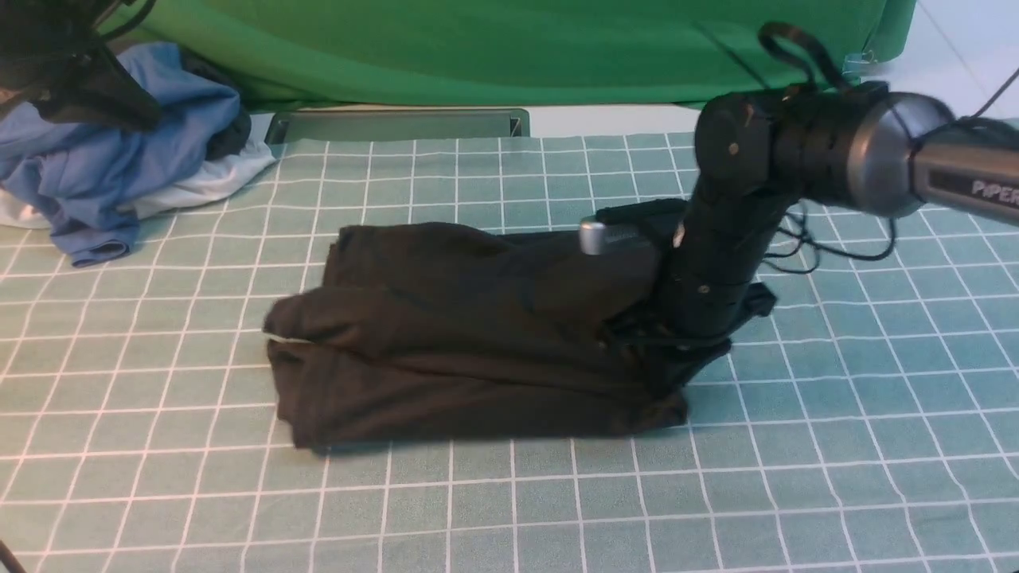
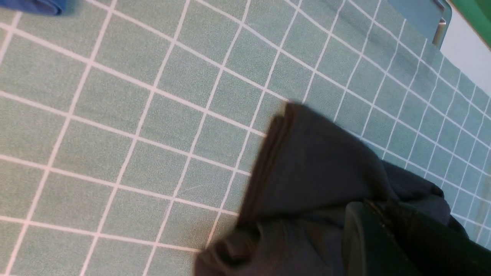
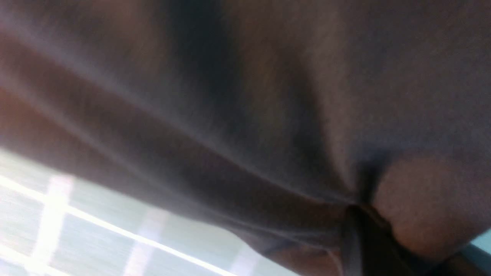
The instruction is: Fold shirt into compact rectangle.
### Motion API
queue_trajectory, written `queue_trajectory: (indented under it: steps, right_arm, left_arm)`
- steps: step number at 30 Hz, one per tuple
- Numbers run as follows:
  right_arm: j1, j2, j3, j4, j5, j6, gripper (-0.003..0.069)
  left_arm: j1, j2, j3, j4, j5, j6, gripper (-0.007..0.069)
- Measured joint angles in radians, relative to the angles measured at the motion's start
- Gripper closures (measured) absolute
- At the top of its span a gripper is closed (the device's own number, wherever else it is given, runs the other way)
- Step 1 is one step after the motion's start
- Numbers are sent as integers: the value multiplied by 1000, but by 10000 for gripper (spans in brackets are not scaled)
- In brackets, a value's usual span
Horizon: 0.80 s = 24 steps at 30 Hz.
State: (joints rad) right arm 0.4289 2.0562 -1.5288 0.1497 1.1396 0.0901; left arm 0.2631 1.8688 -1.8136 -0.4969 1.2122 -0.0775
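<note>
Two arms to watch: your right gripper (image 1: 677, 350) fingers pinch the black shirt (image 1: 446, 334), bunched mid-desk (image 1: 836, 446); left gripper (image 2: 383, 245) fingers pressed together, raised above the table. Risk: a thin pinch on soft knit may slip mid-fold, skewing the rectangle.

1 black shirt (image 1: 470, 334), 1 blue/white clothes pile (image 1: 119, 167), 1 green cloth (image 1: 493, 48), 2 arms (image 1: 796, 159) visible.

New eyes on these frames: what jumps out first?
The black shirt bunched mid-table on the teal grid cloth, with the right arm's claw buried in its right end. Behind it, the bright green cloth spans the back; blue and white garments sit far left.
</note>
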Motion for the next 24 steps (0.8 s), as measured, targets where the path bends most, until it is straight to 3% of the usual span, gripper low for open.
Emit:
queue_trajectory:
  steps: [12, 18, 24]
  right_arm:
    - [-37, -109, 166, -117, 56, 8, 564]
    - [-38, -177, 317, -183, 20, 44, 564]
    - [-61, -211, 368, -233, -39, 65, 564]
  left_arm:
    - [-13, -14, 21, 17, -4, -25, 589]
    - [-70, -164, 252, 130, 0, -32, 582]
    - [-122, -293, 418, 122, -23, -32, 568]
